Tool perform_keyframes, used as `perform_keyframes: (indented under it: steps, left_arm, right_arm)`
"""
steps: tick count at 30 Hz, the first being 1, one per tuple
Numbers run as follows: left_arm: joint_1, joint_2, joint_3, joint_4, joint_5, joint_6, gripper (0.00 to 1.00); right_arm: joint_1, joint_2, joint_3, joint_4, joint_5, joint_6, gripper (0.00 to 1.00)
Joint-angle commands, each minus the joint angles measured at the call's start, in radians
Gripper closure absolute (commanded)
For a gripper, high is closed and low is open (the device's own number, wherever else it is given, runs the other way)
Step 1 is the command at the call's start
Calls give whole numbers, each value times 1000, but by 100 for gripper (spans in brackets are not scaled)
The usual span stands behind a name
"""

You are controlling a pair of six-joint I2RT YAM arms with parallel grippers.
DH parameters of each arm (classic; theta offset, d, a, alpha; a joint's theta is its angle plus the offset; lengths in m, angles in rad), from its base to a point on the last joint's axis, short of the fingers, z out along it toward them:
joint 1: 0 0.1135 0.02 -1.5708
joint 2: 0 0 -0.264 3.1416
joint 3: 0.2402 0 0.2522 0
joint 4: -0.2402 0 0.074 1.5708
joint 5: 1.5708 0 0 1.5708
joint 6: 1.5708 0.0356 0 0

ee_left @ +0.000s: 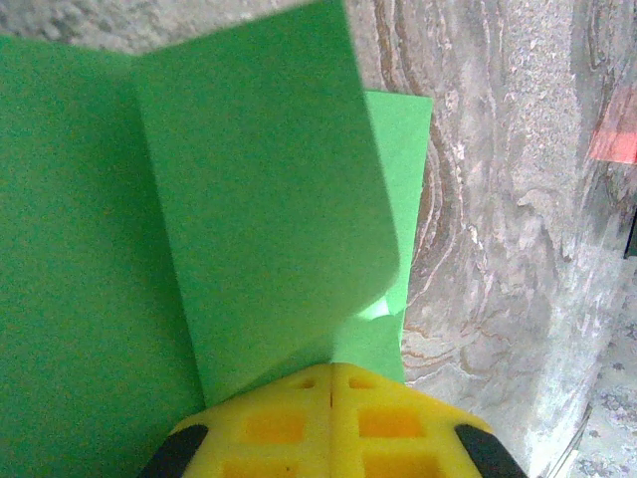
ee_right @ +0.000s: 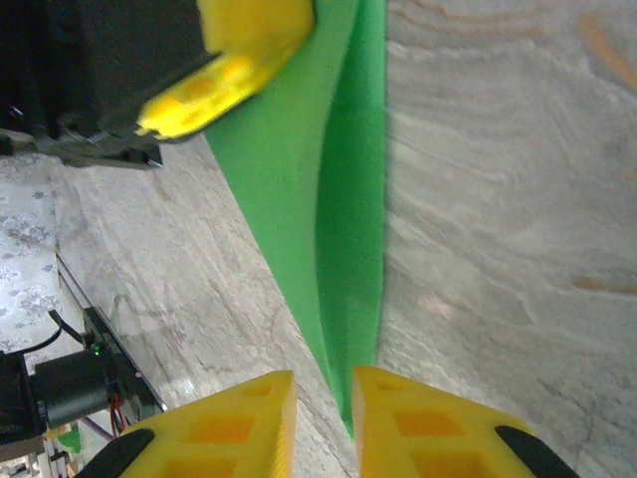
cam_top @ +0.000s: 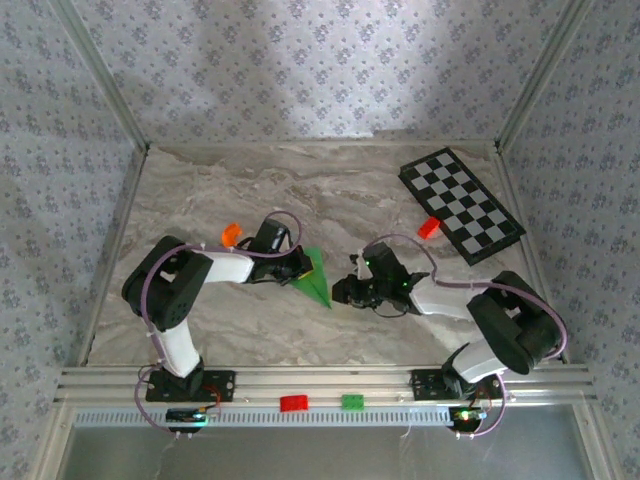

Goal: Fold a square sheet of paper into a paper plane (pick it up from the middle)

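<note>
Left fingers (ee_left: pixel 269 423) clamp shut on the folded green paper (ee_left: pixel 249 199), which lies mid counter (cam_top: pixel 350 190). Right fingers (ee_right: pixel 234 423) stand narrowly apart, the paper's pointed tip at their gap, not gripped.

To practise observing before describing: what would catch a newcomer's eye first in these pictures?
The bright folded green paper stands out at the middle of the marble table, with the left jaws shut on it and the right jaws slightly apart at its pointed tip. Next comes the black-and-white checkered board at the table's far right.
</note>
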Motion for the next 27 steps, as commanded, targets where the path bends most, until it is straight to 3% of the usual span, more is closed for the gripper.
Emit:
perform_keyframes:
  steps: [1, 4, 7, 19, 27]
  left_arm:
    - [-12, 43, -14, -94, -36, 24, 93]
    - [-13, 46, -12, -94, -36, 24, 94]
    - [-14, 48, -11, -95, -36, 24, 94]
    - [-13, 50, -17, -96, -36, 27, 94]
    - [-13, 56, -17, -95, -31, 28, 94]
  right_arm:
    - [6, 20, 82, -65, -23, -56, 85]
    - [22, 69, 133, -69, -46, -64, 95]
    - [41, 132, 186, -79, -62, -62, 99]
    - [66, 256, 211, -125, -10, -57, 100]
    - [61, 281, 82, 23, -39, 20, 99]
